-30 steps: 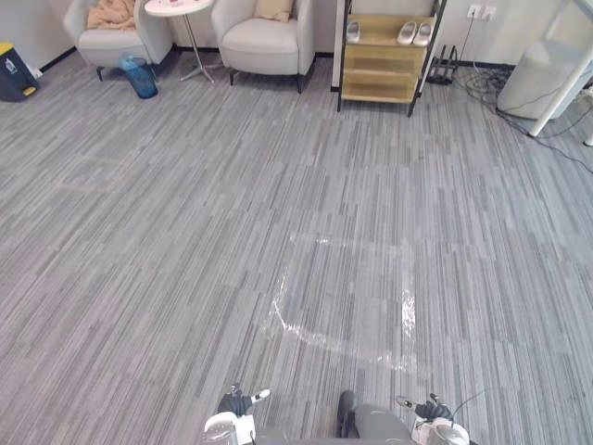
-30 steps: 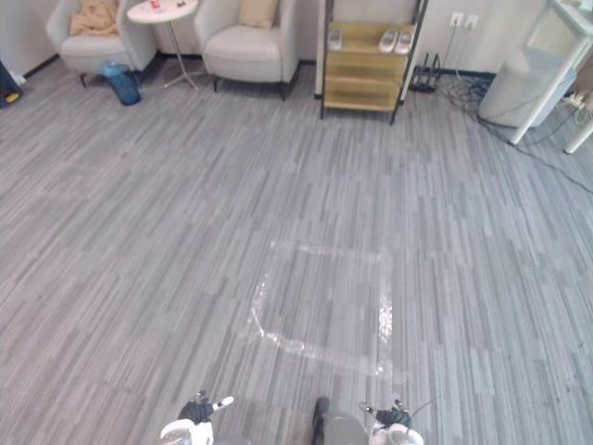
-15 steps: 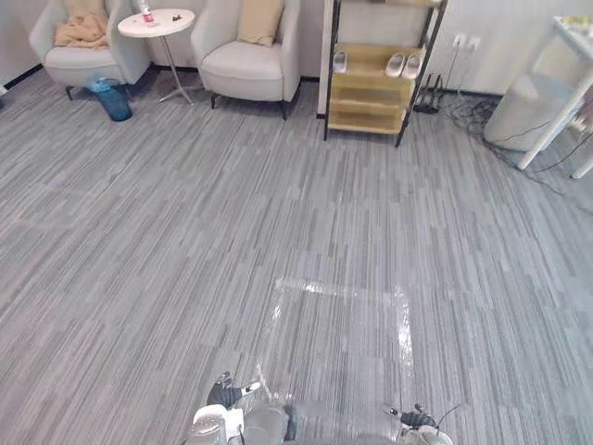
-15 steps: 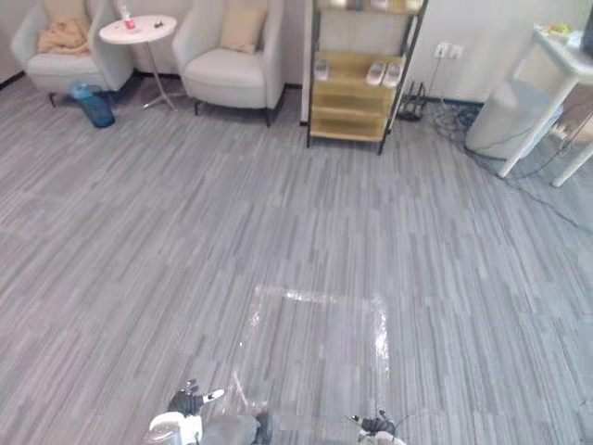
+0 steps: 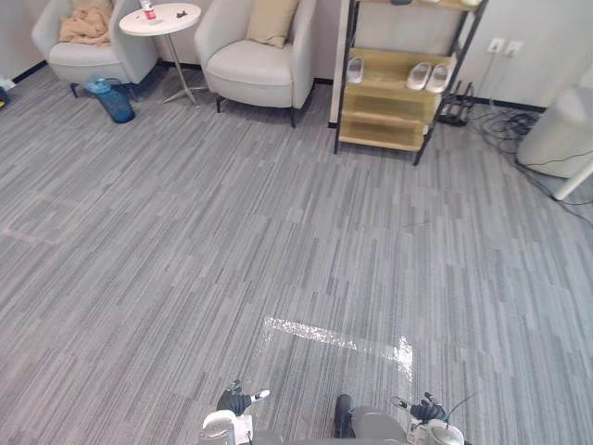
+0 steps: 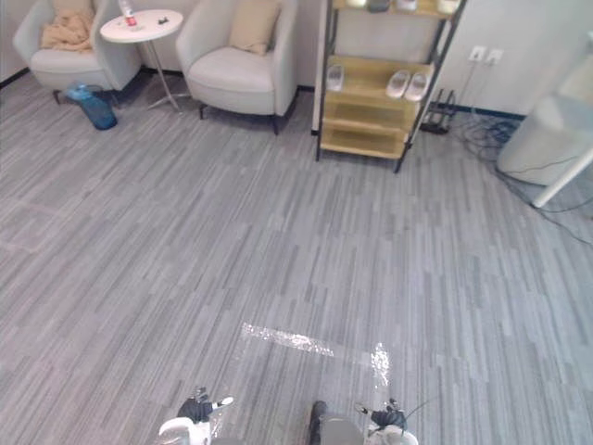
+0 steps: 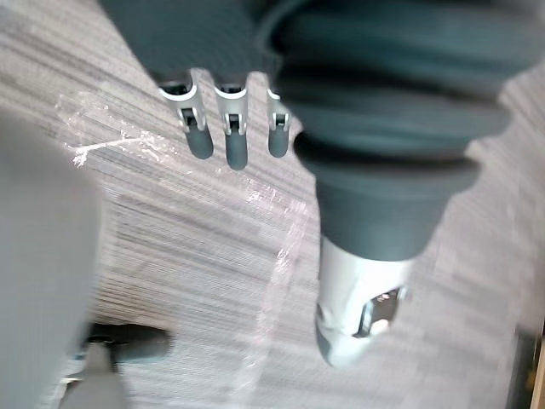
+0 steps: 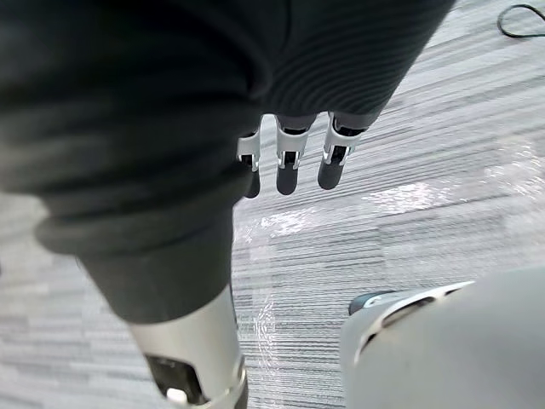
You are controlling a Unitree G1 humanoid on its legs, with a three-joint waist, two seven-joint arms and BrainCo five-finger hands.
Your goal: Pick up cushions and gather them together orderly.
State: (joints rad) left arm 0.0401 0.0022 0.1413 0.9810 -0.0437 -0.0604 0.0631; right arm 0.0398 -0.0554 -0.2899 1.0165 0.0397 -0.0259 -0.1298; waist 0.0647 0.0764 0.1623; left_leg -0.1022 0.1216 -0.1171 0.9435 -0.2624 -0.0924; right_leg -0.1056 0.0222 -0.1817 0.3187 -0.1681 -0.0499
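Fingers [image 7: 236, 145] of the left hand [image 5: 234, 402] hang straight and loosely spread, silver with dark rounded tips, and hold nothing. The fingers [image 8: 289, 166] of the right hand [image 5: 428, 409] are just as straight and empty. Both hands hang low over grey carpet [image 5: 185, 232] with a fine striped weave, near glossy strips of clear tape [image 5: 310, 333] stuck to it.

A flat, squarish tan cushion [image 5: 272, 20] of plain fabric leans upright against the back of a pale rounded armchair [image 5: 255, 69], well apart from both hands. A second armchair [image 5: 88, 57] carries a crumpled peach-tan fabric heap [image 5: 85, 22], possibly a cushion or a throw. A round white side table [image 5: 159, 19] stands between the chairs, with a translucent blue jug [image 5: 115, 99] on the floor nearby. A dark-framed shelf unit [image 5: 394, 88] with wooden shelves holds pale slippers [image 5: 427, 76].
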